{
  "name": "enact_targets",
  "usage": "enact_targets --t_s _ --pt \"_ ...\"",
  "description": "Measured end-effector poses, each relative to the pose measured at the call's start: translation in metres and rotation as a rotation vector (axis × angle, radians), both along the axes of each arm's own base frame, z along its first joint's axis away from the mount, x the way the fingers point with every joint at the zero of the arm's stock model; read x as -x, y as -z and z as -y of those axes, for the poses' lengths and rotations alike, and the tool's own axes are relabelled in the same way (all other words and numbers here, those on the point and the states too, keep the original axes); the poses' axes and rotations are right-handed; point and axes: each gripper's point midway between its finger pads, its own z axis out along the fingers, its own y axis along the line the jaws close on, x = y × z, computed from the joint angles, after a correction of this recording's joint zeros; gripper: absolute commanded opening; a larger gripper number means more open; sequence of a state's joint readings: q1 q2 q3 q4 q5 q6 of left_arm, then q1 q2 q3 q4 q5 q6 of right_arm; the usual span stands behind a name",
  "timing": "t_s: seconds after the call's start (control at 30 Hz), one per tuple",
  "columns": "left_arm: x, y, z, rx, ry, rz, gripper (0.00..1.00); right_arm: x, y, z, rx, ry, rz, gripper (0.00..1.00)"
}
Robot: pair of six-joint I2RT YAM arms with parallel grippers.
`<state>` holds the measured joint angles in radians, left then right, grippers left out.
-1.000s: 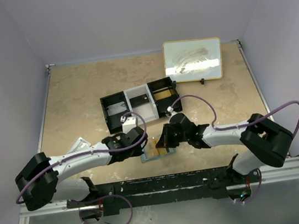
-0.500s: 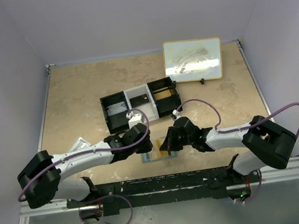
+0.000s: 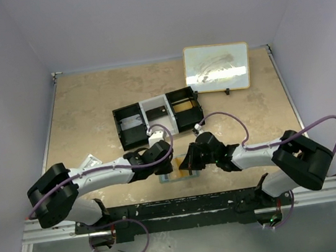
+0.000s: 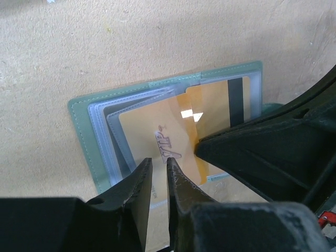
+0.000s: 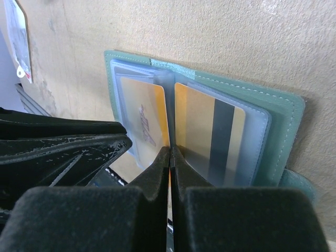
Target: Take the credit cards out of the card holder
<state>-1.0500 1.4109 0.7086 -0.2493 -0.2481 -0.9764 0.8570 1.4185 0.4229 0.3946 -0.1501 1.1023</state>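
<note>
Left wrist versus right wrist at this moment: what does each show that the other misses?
Only the left wrist view shows the left gripper with its fingers narrowly apart over the near edge of the orange card, whose lettering legibly reads VIP. Only the right wrist view shows the right gripper with its fingers pressed together at the fold of the card holder, plus a clear packet at the frame's corner. Both show the holder lying open, the orange card in one sleeve and a striped card in the other.
</note>
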Motion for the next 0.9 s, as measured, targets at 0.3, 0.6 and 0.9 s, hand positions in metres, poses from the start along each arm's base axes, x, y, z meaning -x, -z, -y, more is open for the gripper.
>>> enact_targets --t_s 0.3,0.6,0.9 --pt "0.003 0.012 -0.013 -0.048 -0.022 -0.015 0.06 -0.002 -0.004 -0.004 -0.035 0.019 -0.007 0.04" --pt "0.003 0.012 -0.014 -0.054 -0.028 -0.010 0.04 0.000 0.004 -0.006 -0.066 0.031 -0.044 0.22" --pt "0.003 0.012 -0.014 -0.055 -0.028 -0.010 0.03 0.000 0.005 -0.008 -0.089 0.028 -0.052 0.10"
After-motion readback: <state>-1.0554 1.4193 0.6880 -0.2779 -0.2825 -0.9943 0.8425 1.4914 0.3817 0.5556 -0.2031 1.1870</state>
